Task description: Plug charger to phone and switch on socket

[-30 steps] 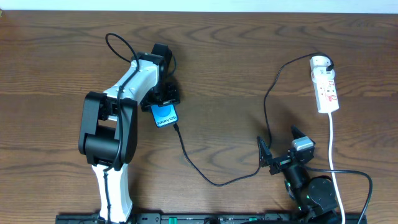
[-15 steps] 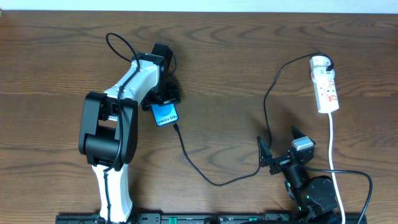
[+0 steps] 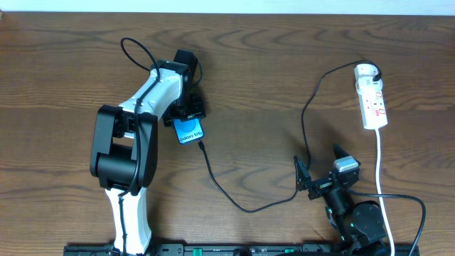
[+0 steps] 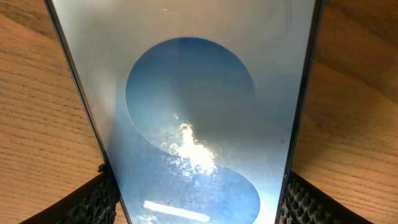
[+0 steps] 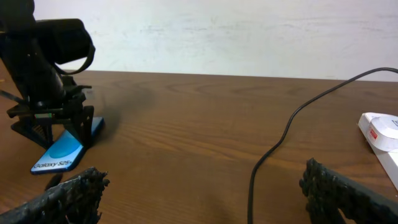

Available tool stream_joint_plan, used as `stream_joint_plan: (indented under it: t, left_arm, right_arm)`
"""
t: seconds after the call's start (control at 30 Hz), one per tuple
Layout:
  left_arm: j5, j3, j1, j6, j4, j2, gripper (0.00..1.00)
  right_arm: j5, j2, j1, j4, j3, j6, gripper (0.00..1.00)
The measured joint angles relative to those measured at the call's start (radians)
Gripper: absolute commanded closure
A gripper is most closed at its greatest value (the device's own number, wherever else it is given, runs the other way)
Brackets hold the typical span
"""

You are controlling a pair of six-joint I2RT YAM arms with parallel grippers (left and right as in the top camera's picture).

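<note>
Your left end effector (image 3: 185,112) stands over the far end of the phone (image 3: 188,132), left of centre on the tabletop (image 3: 284,57). In the left wrist view its black pads (image 4: 99,199) press against both long edges of the phone, so it is closed on the phone. The phone's blue screen faces up, with the dark lettering at the end nearer you. From these views you cannot tell whether the phone lies flat or is tipped. The charger (image 3: 227,195) has its small connector tip just beside the near right corner of the phone. Whether the tip touches the phone cannot be told. From there the black cable sweeps toward the near edge, curves right, climbs past your right end effector (image 3: 318,161) and runs to the round far end of the socket (image 3: 372,105). The socket lies at the far right of the tabletop, well apart from the phone, lengthwise front to back. Its white cord (image 3: 380,163) trails toward you. Your right end effector is raised near the front edge, its fingers spread wide with nothing in their grip, and the cable passes just beside its left finger.
</note>
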Motion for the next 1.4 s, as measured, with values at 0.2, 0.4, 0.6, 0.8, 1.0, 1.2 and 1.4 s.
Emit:
stream_joint_plan:
  t: [0.2, 0.4, 0.6, 0.8, 1.0, 1.2, 1.4]
  left_arm:
    - [-0.001, 0.000, 0.000, 0.000, -0.021, -0.006, 0.29]
    - [-0.001, 0.000, 0.000, 0.000, -0.034, -0.053, 0.30]
    - [-0.001, 0.000, 0.000, 0.000, -0.040, -0.121, 0.30]
    - [0.000, 0.000, 0.000, 0.000, -0.055, -0.138, 0.29]
    - [0.024, 0.000, 0.005, -0.007, -0.055, -0.138, 0.30]
    - [0.026, -0.006, 0.019, -0.008, -0.020, -0.138, 0.30]
    - [0.026, -0.051, 0.019, -0.016, 0.001, -0.135, 0.30]
  right_arm:
    - [0.000, 0.000, 0.000, 0.000, 0.000, 0.000, 0.01]
    - [0.000, 0.000, 0.000, 0.000, 0.000, 0.000, 0.01]
    - [0.000, 0.000, 0.000, 0.000, 0.000, 0.000, 0.01]
    - [0.000, 0.000, 0.000, 0.000, 0.000, 0.000, 0.01]
    - [0.000, 0.000, 0.000, 0.000, 0.000, 0.000, 0.01]
    - [0.000, 0.000, 0.000, 0.000, 0.000, 0.000, 0.01]
    - [0.000, 0.000, 0.000, 0.000, 0.000, 0.000, 0.01]
